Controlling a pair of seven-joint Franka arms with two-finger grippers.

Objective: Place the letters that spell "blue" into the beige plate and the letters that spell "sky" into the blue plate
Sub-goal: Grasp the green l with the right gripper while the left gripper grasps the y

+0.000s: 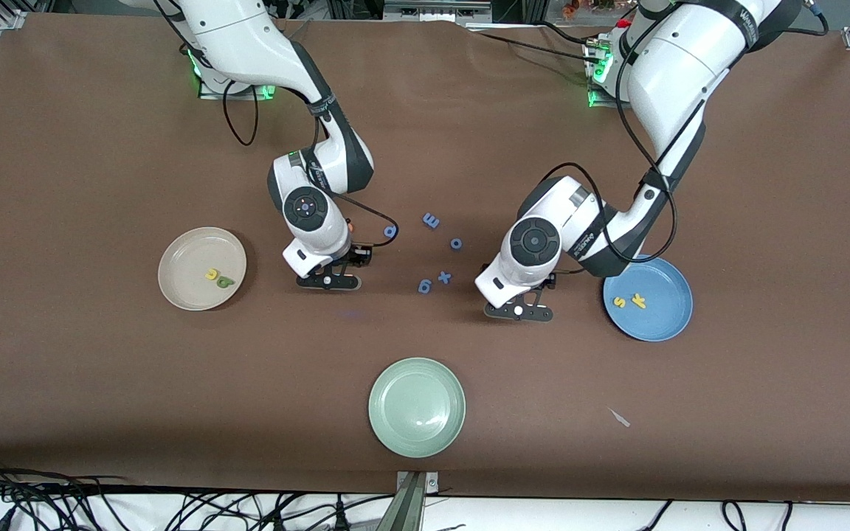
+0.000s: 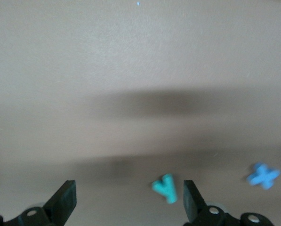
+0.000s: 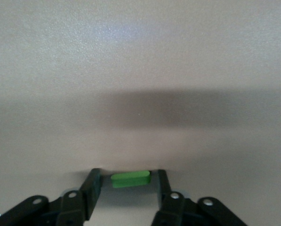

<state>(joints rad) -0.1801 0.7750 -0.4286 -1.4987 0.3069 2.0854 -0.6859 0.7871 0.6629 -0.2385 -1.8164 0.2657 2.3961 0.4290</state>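
Green l (image 3: 130, 179): I see it flat on the bench between the right gripper's fingers, which stand narrow on either side of it; I read this as the grasp closing, contact not certain.
Teal y (image 2: 165, 188): on the bench inside the left gripper's span, close to one finger, untouched.
Beige plate (image 1: 174, 284): toward the right arm's end; the yellow u (image 1: 212, 274) and green b (image 1: 226, 281) lie in it. An orange letter, likely the e, shows partly beside the right gripper's wrist.
Blue plate (image 1: 661, 324): toward the left arm's end; the yellow s (image 1: 618, 302) and yellow k (image 1: 639, 300) lie in it.
Right gripper (image 1: 327, 282): low over the bench beside the beige plate.
Left gripper (image 1: 519, 313): jaws wide apart, low beside the blue plate.
Step in hand: I judge two picks, l and y.
Next move: finish squeezing the l, lift, carry over the beige plate; centre the left gripper on the y before closing.
Leave alone: periwinkle letters (image 1: 441, 278) mid-bench, green plate (image 1: 417, 435).
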